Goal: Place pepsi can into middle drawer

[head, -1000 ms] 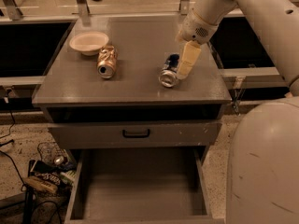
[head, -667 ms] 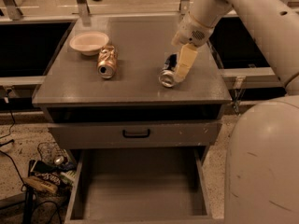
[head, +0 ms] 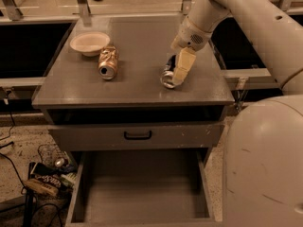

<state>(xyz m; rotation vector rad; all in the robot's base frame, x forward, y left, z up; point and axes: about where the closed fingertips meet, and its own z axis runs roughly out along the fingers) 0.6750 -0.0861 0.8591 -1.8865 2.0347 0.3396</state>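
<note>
The pepsi can (head: pixel 167 74) lies on its side on the cabinet top (head: pixel 137 86), right of centre, its silver end facing the front. My gripper (head: pixel 176 75) reaches down from the upper right and sits right at the can, with its cream part against the can's right side. The middle drawer (head: pixel 142 188) is pulled out at the bottom of the view, with a bare grey floor and low side walls.
A dented gold-orange can (head: pixel 108 63) lies on the cabinet top's left part, next to a white bowl (head: pixel 90 43). A closed drawer front with a black handle (head: pixel 137 135) sits above the open drawer. My large white robot body (head: pixel 265 164) fills the lower right. Clutter lies on the floor at left (head: pixel 47 174).
My gripper has moved slightly down and to the left, closer onto the pepsi can. The can, the bowl and the gold-orange can have not moved.
</note>
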